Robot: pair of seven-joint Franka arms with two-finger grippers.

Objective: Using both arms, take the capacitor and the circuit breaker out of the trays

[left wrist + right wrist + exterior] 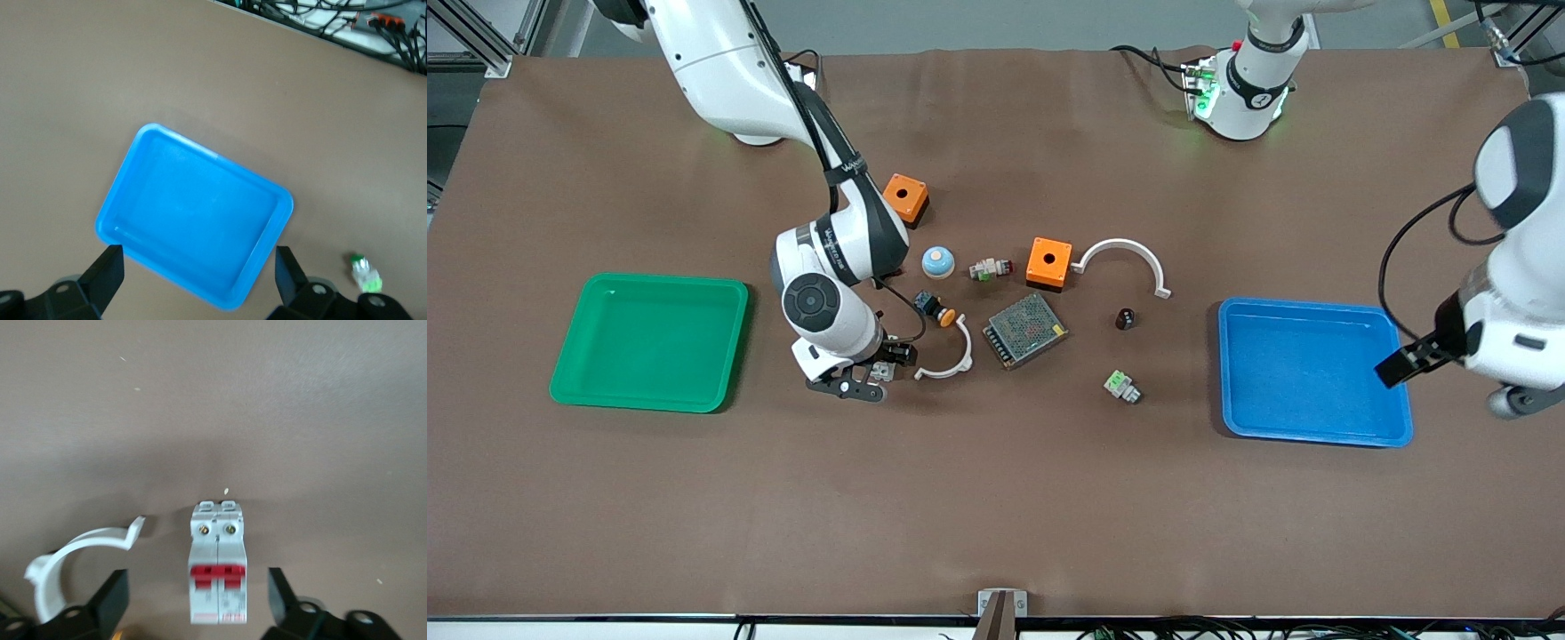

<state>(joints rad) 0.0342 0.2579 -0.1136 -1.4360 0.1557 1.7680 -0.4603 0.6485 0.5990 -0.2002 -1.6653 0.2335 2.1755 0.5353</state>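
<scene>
We see two trays on the table, both bare inside. The green tray (649,342) lies toward the right arm's end, the blue tray (1316,372) toward the left arm's end.

Our right gripper (869,373) is low over the table beside the green tray. Its fingers (110,603) are spread wide, with the breaker (218,563) lying on the table between them, not touching either finger. A small white arc (950,356) lies just beside it.

Our left gripper (199,277) hangs over the blue tray's edge, fingers wide and holding nothing.

The capacitor (1126,318) sits on the table between the grey metal box (1025,330) and the blue tray, well apart from both grippers.
</scene>
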